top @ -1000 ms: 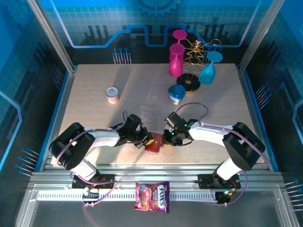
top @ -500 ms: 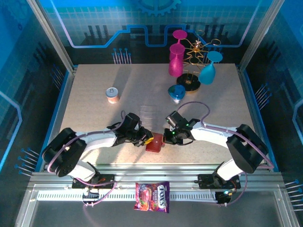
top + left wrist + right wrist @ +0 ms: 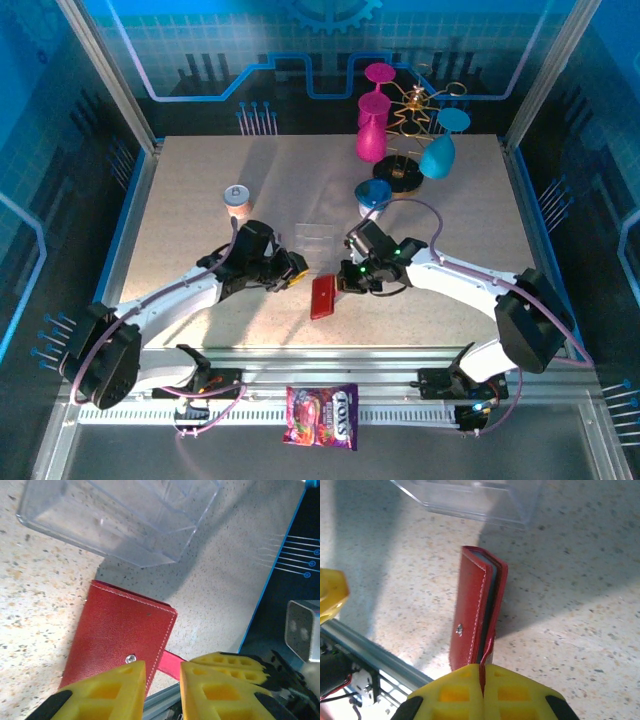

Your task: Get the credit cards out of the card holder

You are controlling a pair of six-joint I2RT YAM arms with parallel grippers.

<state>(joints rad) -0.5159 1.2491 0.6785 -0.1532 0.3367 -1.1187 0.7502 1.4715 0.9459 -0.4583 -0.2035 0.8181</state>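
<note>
Card holder (image 3: 322, 296): the small dark red wallet is held closed over the worktop (image 3: 200, 180) near its front edge, between the two arms and just in front of the clear acrylic tray (image 3: 125, 520).

A second ago both pincers crowded against it from either side. Now the left pincer (image 3: 162, 677) has let go and drawn back toward its own side, its yellow fingers a little apart with nothing between them. The right pincer (image 3: 482, 672) has come together and is clamped on the side tab (image 3: 489, 647). From above the wallet now looks narrower, and the right wrist view shows it edge-on with the covers parted by only a slit. It seems to have been tipped up by its tab.

For the task this reads as an early step. The right arm now anchors the wallet, the left is free to reach in, and nothing is out yet.

The credit cards cannot be made out. Only a greyish strip shows between the covers in the right wrist view, and whether that is pocket or card I cannot tell. The left wrist view gives just the outer cover with its snap stud (image 3: 130, 658). The wallet's lower edge is cut off behind the yellow fingers in both wrist views.
</note>
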